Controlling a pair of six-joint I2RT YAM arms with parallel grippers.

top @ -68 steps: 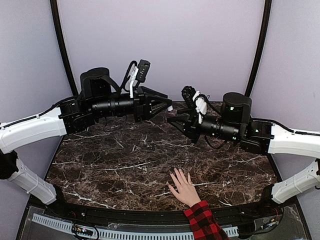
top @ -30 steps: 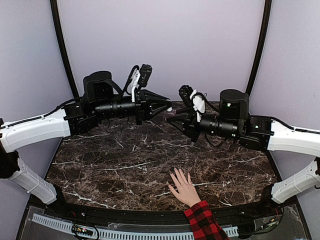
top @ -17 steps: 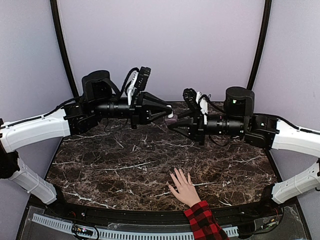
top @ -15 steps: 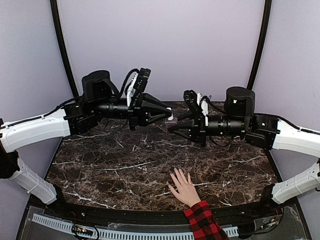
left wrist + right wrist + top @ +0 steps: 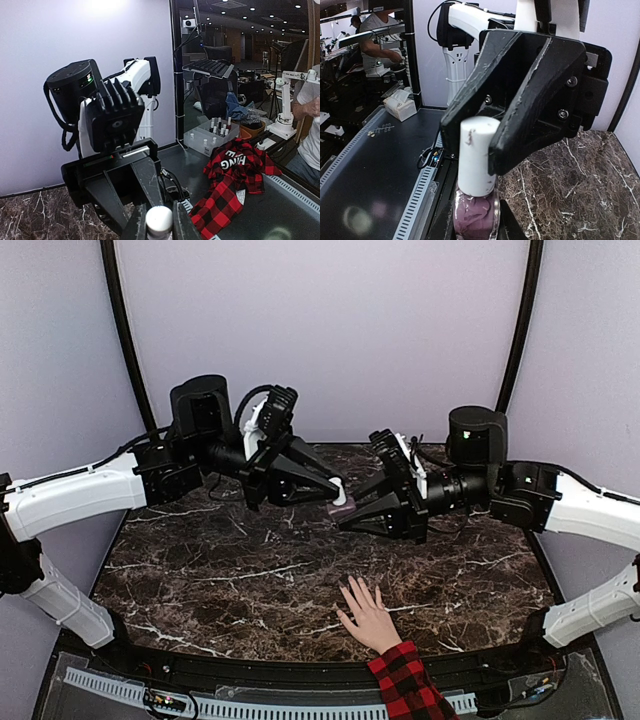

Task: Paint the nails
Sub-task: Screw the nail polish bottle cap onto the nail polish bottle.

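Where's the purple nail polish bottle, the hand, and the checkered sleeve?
Bottle (image 5: 476, 212): right wrist view, on its purple glass.
Hand (image 5: 375, 627): top view, on its back.
Sleeve (image 5: 405, 682): top view, on the plaid cuff.

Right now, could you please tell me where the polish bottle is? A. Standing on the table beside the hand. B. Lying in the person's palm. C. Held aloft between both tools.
C: the left tool clasps the white cap of the polish bottle and the right tool its glass, above the table where the hand lies flat.
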